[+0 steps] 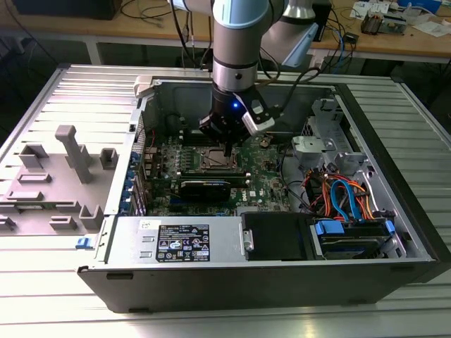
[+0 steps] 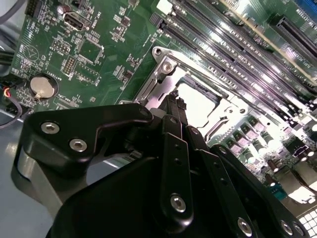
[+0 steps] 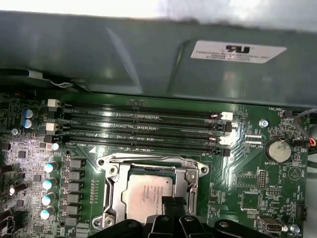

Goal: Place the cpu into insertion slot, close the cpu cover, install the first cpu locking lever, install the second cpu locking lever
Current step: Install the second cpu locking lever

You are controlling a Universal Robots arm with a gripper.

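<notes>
The workstation was a ribbed metal table, with wooden benches and cables behind it. An open computer case lay on its side on the table, and a grey plastic fixture tray sat beside it toward the exterior view's left. Inside the case, a silver-grey power supply ran along the near wall, and a drive bay with blue and orange cables occupied the exterior view's right.

The arm reached down from above into the case, over the green circuit board. Four long black memory slots ran parallel just beside the socket.

The cover, a silver metal frame, lay flat and closed over the socket, with the chip seated inside and its grey metal top visible through the window. In the second wrist view the chip appeared bright under glare within the cover.

The gripper stood directly over the edge of the chip and cover, its black fingers drawn together with no visible gap and holding nothing. Whether the tips touched the metal could not be determined.

A round coin battery sat on the board, well apart from the socket.
</notes>
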